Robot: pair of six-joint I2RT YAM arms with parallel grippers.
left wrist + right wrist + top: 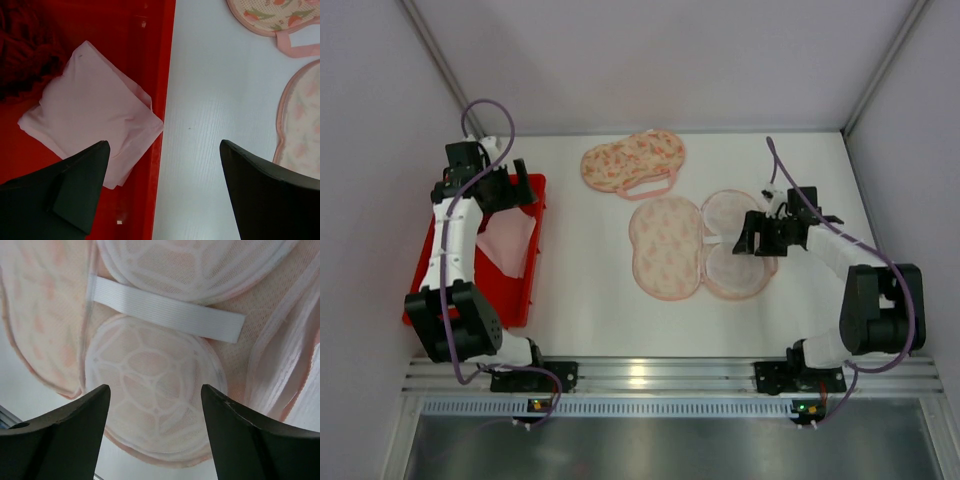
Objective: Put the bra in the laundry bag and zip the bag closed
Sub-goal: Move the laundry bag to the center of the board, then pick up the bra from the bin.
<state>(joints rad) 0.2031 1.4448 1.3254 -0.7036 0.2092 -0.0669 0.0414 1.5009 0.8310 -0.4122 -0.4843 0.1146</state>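
- Taking the laundry bag (665, 248) as your landmark, you see it lying open like a clamshell on the tabletop (580, 300), with its floral half on the left and its mesh half on the right.
- Your right hand (155, 390) hovers over the mesh half, its jaws apart with nothing between them. Beneath it are a round mesh pad (150, 370) and a white elastic band (165, 312).
- A second, closed laundry bag lies outside the open one, just beyond its far edge. You cannot tell whether its strap touches the bag.
- Your left hand (164, 150) hangs well to the left of the bag, its jaws spread wide and empty, above the rim of a red tray (525, 300).
- A folded pink cloth (95, 105) rests in that tray, partly under one finger of the left hand.
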